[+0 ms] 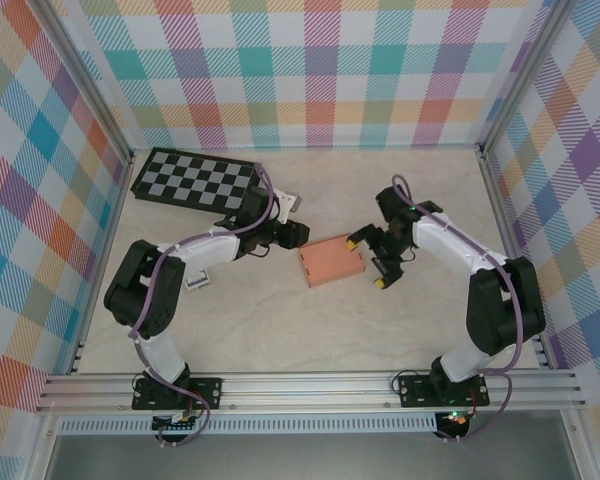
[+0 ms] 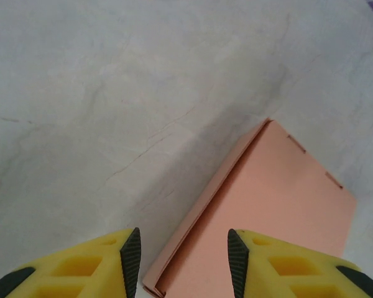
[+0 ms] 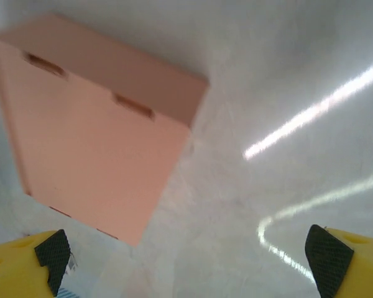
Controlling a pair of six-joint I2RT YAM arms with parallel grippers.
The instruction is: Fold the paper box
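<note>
The left end effector point(image 1: 292, 232) hangs low over the pale marbled table point(image 1: 280, 330), its yellow, black-padded fingers point(image 2: 130, 257) parted with a clear gap between them and gripping nothing. Just ahead of it and to its right lies the paper box point(image 1: 332, 260), a salmon-orange flat rectangular pack, closed and resting flat on the table. In the left wrist view, the box's near corner sits in the gap between the two fingers; whether they touch the card cannot be told. Behind this end effector and away from the box, a black-and-grey checkerboard point(image 1: 195, 180) lies at the far left of the table, well apart from the box. A small white-and-blue item point(image 1: 198, 282) rests beside the left arm.

On the other side of the box, the right end effector point(image 1: 368, 262) stands spread wide, its fingers point(image 3: 328, 254) far apart and holding nothing. The box lies just beyond its fingertips, ahead and toward its left finger, showing two short slots along one edge.
</note>
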